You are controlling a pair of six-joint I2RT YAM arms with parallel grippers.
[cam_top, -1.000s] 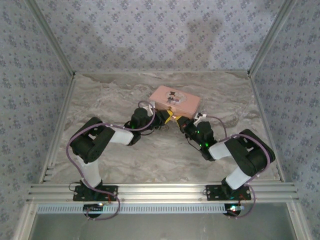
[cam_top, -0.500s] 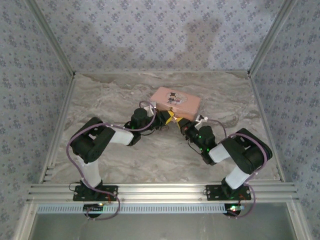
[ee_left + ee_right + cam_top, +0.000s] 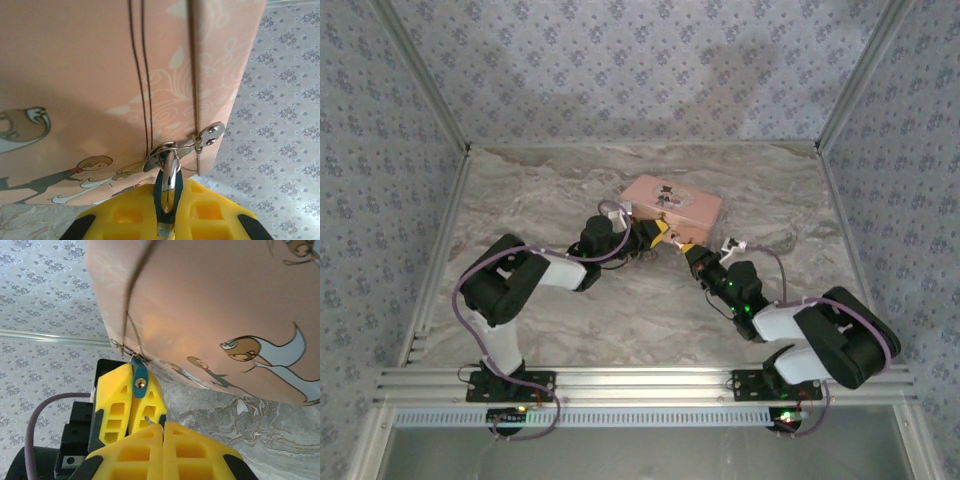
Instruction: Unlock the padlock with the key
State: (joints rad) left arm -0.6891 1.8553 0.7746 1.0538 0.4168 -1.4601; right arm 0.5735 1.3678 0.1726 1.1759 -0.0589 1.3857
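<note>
The padlock (image 3: 167,197) has a teal body and a silver shackle, which hangs through the hasp of the pink tin (image 3: 100,75). My left gripper (image 3: 167,212) is shut on the padlock's body, just in front of the tin (image 3: 672,203). In the right wrist view the padlock (image 3: 139,382) shows its brass keyhole between the left gripper's yellow fingers (image 3: 117,407). My right gripper (image 3: 163,432) is shut on the key (image 3: 149,420). Only the key's small metal tip sticks out, a short way below the keyhole and apart from it. Seen from above, the two grippers (image 3: 655,232) (image 3: 686,248) meet at the tin's front.
The pink tin with the cartoon couple stands on the marble tabletop (image 3: 550,190) at the middle back. Patterned walls (image 3: 620,70) close in three sides. An aluminium rail (image 3: 640,382) runs along the near edge by the arm bases.
The right arm's elbow has swung down and to the right, and its wrist has turned. The right gripper has stayed close to the padlock. The left arm has not moved.
</note>
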